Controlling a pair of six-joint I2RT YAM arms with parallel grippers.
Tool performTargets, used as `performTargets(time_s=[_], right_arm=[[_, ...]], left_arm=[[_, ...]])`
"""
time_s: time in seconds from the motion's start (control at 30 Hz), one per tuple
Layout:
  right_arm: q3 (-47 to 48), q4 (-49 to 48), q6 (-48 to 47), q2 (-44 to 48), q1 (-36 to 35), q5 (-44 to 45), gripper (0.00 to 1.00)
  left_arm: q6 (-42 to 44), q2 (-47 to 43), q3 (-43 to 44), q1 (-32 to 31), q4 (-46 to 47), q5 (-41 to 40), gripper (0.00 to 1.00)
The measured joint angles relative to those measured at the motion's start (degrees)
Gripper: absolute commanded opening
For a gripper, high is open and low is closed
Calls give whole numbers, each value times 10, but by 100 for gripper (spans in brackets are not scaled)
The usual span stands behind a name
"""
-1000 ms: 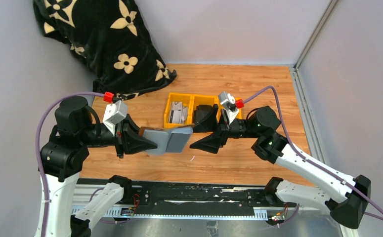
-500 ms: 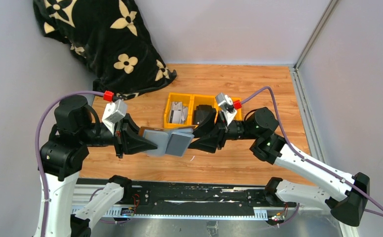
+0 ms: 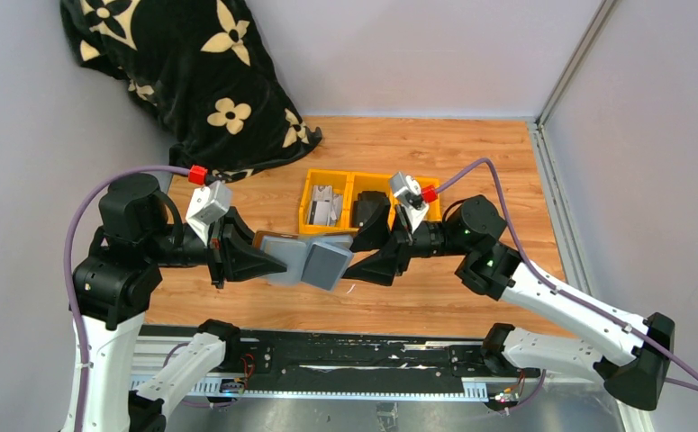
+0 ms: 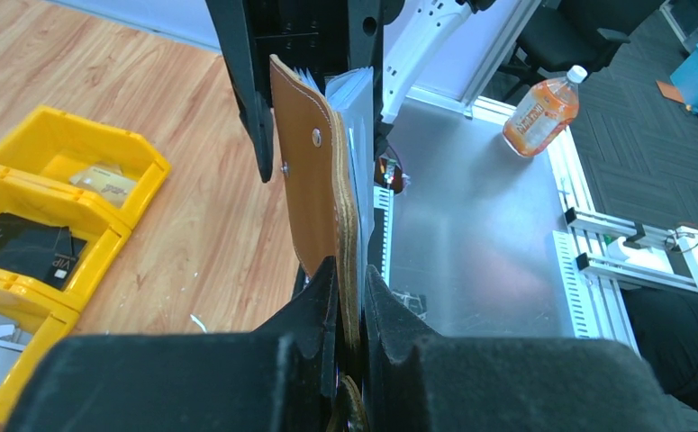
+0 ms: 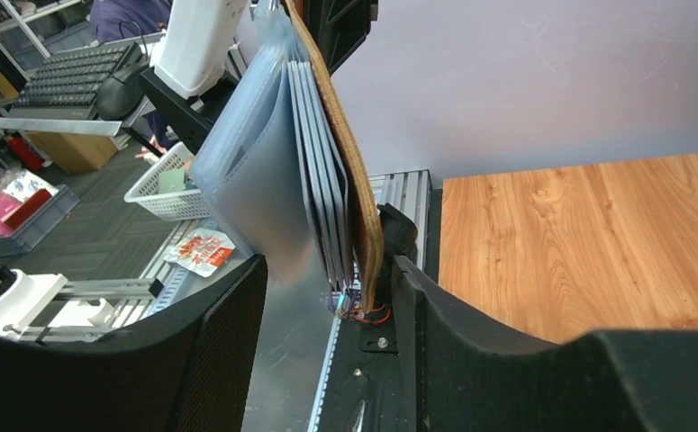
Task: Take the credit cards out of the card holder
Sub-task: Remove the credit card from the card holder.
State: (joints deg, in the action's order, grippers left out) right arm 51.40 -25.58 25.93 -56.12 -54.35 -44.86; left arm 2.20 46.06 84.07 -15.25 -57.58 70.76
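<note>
Your step, as I judge it, is to draw a card from the card holder [image 3: 313, 256]. It hangs open in mid-air at the centre of the top view, above the table [image 3: 471, 162] and just in front of the yellow bins [image 3: 327, 202].

To do it well, let the left side be only a firm anchor. On the right, single out one sleeve or one card edge instead of the whole fan. Close on that alone and pull along the sleeve's mouth, away from the left arm. A sideways tug would likely twist the leather out of the left pinch. In the right wrist view the clear sleeves [image 5: 273, 180] hang in a bunch against the brown cover, and no card stands out there. Check what sits between the pads before you close.

The left gripper [image 4: 349, 279] is pressed together on the holder's brown edge at the bottom centre of its wrist view, carrying the whole thing.

The right gripper [image 5: 330, 265] is spread, one finger on each side of the free flap and its sleeves. It clamps nothing. Whether a pad brushes the plastic you cannot tell.
</note>
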Motion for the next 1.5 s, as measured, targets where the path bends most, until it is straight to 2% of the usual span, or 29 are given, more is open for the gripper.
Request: performTargets(time_s=[0.2,0.4,0.63,1.07,1.17,1.27,1.37,1.5], right_arm=[[2,25,-25,20,-1,-28,53],[5,25,-28,33,-5,-48,40],[18,25,-20,12,-9,-40,34],[23,33,-4,7,-10,-5,14],[24,33,0,7,-11,-3,15],[25,34,2,7,-14,2,28],[36,41,8,0,-21,24,32],[61,53,11,-16,-37,76,23]], left_arm=[[-3,0,0,0,0,0,0],[-5,0,1,0,0,0,0],[-7,3,5,0,0,0,0],[-9,3,6,0,0,0,0],[-9,3,8,0,1,0,0],[-9,2,9,0,0,0,0],[-9,2,9,0,0,0,0],[-9,3,9,0,0,0,0]])
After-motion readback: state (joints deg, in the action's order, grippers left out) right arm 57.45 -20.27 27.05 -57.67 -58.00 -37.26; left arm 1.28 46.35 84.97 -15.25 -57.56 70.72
